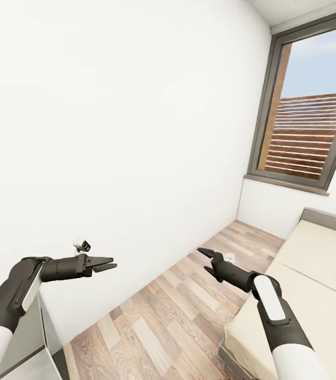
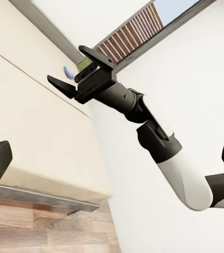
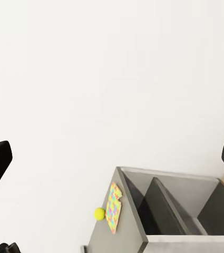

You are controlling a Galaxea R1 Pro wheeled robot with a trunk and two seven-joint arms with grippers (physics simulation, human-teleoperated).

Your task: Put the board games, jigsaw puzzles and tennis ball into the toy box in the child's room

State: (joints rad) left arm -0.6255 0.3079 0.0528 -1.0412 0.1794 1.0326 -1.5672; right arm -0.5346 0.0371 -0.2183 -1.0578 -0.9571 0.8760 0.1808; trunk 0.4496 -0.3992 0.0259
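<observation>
Over at 4 o'clock sits the cream-beige bed (image 1: 315, 274); left gripper (image 1: 106, 264) and right gripper (image 1: 206, 261) both hang with jaws wide apart, holding nothing. Small yellow-green tennis ball (image 3: 99, 213) touches the multicolour jigsaw sheet (image 3: 113, 206) on the grey bench (image 3: 104, 240).

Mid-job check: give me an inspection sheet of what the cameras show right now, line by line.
Surface: bed, plain cream top, blue and green items near the headboard; grey table against the white wall.
Job's things: tennis ball beside a jigsaw puzzle on the table.
Clutter: nothing seen.
Grippers: left gripper open, empty; right gripper open, empty, both held over the wood floor.
Cables: nothing seen.
Surroundings: window with slatted screen outside.
</observation>
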